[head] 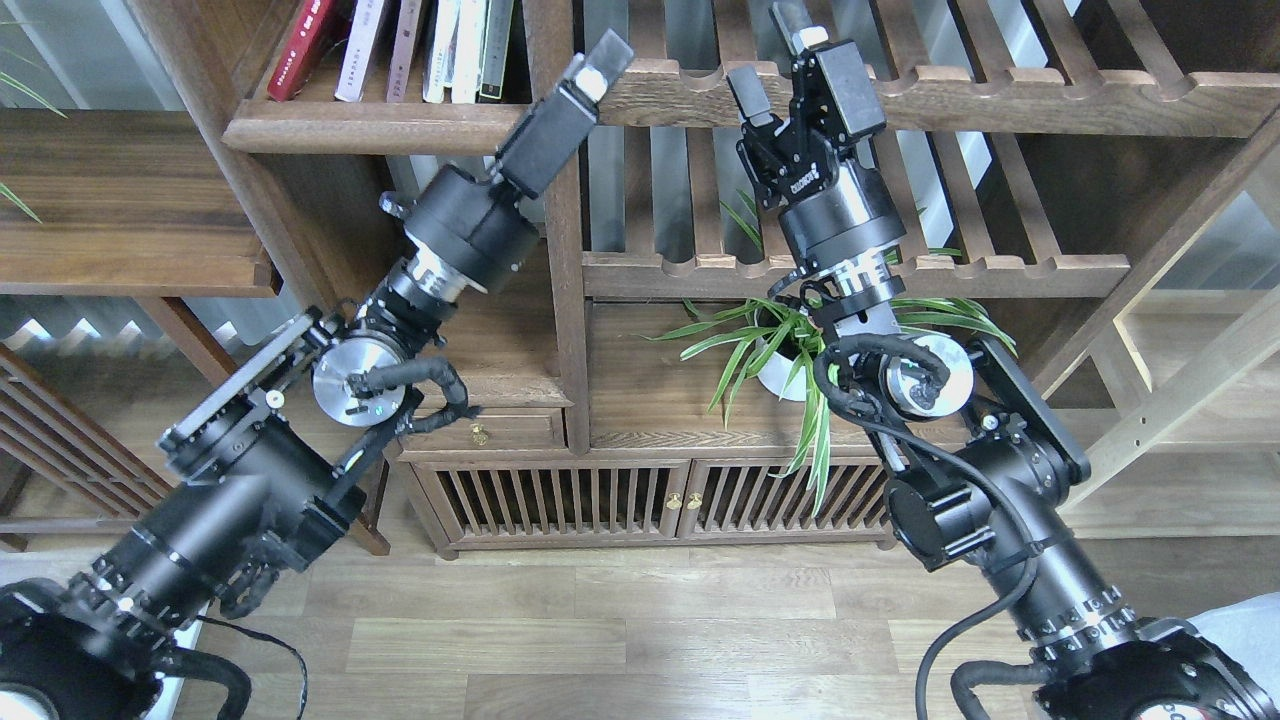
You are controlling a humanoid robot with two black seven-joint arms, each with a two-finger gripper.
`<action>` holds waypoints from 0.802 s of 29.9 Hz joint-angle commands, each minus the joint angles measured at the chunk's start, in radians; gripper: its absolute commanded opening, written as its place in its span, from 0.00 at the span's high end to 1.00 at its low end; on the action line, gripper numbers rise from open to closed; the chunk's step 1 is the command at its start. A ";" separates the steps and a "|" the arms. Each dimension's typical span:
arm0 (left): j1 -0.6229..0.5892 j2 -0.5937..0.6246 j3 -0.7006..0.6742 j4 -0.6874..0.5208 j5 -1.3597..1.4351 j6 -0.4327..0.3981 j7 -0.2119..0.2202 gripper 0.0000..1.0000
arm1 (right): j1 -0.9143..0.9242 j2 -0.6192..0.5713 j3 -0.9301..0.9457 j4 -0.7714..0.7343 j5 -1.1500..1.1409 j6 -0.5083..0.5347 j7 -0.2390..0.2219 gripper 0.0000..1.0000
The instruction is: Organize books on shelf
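The books stand at the top left on the solid dark-brown shelf [380, 128]. A red book [305, 48] leans at the left, with a pale lavender one [365, 42] and a mauve one [405, 45] beside it, then thin white-spined books. No maroon-brown book can be told apart. My left gripper [598, 62] is raised in front of the upright post just right of the books. It is seen side-on and holds nothing that I can see. My right gripper [772, 55] is open and empty in front of the slatted shelf rail.
Slatted shelves with scalloped rails [900, 100] fill the right of the bookcase. A potted spider plant [790, 350] stands behind my right wrist. Below are a small drawer [478, 430] and a cabinet with slatted doors [650, 500]. A wooden side table [130, 220] stands at the left.
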 commanded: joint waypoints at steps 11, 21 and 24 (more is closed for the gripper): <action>0.019 -0.001 0.040 0.000 -0.014 0.000 0.005 0.02 | -0.003 0.000 -0.003 -0.005 -0.008 0.055 -0.005 0.05; 0.015 -0.001 0.040 0.000 -0.014 0.000 0.007 0.02 | -0.003 0.000 -0.004 -0.005 -0.008 0.053 -0.005 0.06; 0.015 -0.001 0.040 0.000 -0.014 0.000 0.007 0.02 | -0.002 0.000 -0.004 -0.005 -0.008 0.050 -0.003 0.06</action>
